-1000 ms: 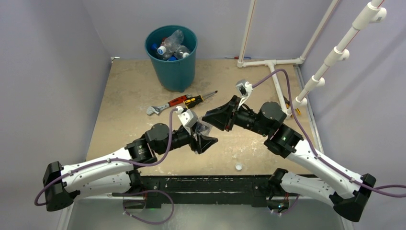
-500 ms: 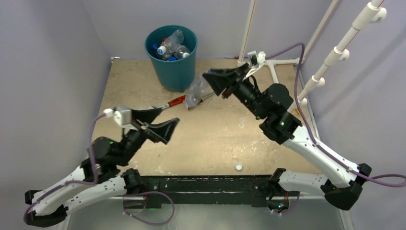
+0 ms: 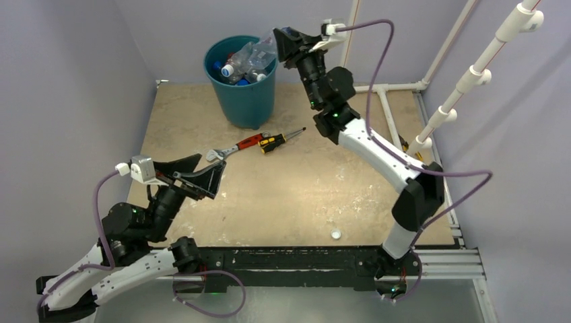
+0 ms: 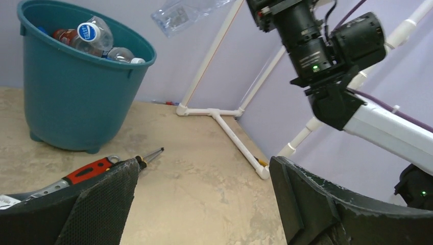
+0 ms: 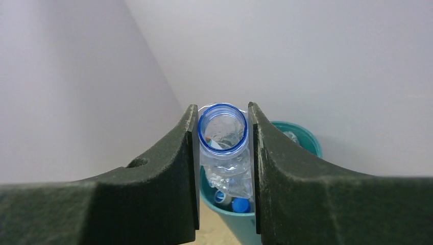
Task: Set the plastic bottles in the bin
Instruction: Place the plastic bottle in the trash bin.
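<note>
Left claw [image 3: 205,168] spread wide, nothing in it; red-handled wrench [image 3: 229,149] just beyond its tips; bin [image 3: 246,94] farther beyond, bottles [image 3: 237,67] inside, one blue-white label [image 4: 88,31] unreadable; right claw [image 3: 283,37] narrowed on a clear crumpled bottle [image 3: 259,50], blue-ringed neck between its fingers, bin below it.

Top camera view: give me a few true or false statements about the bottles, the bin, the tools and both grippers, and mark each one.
1. The right gripper holds a clear bottle in the air near the bin. True.
2. The left gripper is shut on a bottle. False: it is open and empty.
3. The bin is empty. False: several bottles lie in it.
4. The wrench and screwdriver lie on the table. True.
</note>
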Robot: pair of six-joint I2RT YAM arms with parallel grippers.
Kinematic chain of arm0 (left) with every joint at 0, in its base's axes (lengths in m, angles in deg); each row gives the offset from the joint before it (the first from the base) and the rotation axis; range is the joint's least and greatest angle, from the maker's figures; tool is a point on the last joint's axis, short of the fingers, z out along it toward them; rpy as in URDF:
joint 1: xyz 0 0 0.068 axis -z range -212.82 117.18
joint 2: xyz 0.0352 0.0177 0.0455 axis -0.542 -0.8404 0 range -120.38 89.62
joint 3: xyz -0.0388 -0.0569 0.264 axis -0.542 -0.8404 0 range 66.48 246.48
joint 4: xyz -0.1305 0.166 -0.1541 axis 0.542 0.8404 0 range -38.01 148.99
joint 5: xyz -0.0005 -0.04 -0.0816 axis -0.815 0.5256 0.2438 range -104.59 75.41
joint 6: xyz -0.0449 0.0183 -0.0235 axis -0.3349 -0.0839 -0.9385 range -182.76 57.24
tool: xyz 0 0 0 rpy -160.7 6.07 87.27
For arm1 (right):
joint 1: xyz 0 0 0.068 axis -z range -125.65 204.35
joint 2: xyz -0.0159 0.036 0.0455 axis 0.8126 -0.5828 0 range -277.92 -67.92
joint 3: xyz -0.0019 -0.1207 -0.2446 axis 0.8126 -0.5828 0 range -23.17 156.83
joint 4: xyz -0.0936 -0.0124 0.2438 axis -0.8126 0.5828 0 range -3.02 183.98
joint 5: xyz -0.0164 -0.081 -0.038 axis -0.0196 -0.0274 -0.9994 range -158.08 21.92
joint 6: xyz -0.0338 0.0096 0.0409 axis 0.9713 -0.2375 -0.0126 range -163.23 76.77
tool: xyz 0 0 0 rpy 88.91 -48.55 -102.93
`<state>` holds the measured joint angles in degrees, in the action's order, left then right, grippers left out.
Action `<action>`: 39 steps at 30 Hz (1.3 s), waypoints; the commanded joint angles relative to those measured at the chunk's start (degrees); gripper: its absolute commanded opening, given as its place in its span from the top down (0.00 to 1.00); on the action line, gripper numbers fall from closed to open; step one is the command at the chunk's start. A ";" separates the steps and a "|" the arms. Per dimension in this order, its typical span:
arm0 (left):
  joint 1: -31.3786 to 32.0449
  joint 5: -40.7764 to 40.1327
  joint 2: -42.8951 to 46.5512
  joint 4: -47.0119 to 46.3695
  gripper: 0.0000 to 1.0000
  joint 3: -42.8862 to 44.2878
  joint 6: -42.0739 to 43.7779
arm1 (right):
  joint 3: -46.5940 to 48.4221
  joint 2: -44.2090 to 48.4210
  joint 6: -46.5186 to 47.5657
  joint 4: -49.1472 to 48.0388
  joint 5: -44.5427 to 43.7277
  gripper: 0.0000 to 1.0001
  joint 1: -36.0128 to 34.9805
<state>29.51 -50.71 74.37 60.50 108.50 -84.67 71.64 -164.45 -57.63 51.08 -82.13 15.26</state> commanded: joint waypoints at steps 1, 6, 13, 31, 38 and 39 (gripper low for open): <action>0.08 -2.21 -0.15 0.39 0.01 -0.33 -1.06 | 3.90 -5.52 3.90 -12.00 -1.78 1.00 0.89; 0.08 -1.81 1.27 -0.42 0.01 -2.02 -2.60 | 10.18 -14.84 8.29 -13.76 -5.02 1.00 1.16; 0.07 -5.76 3.07 1.61 0.01 -3.11 -2.38 | 17.80 -24.10 13.94 -16.54 -8.57 1.00 1.78; 0.08 -8.36 3.07 5.67 0.02 -2.58 -2.87 | 24.80 -34.85 15.44 -7.60 3.18 0.74 0.63; 0.08 -7.58 1.62 4.70 0.02 -2.39 -3.29 | 23.48 -30.85 12.26 -4.49 4.51 0.23 0.17; 0.08 -7.49 1.36 4.63 0.02 -2.29 -3.38 | 22.92 -29.97 11.83 -4.41 4.24 0.18 0.20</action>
<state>29.51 -58.49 77.24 66.05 105.20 -87.23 95.40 -201.11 -43.20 45.57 -79.90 15.94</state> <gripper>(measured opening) 0.983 0.748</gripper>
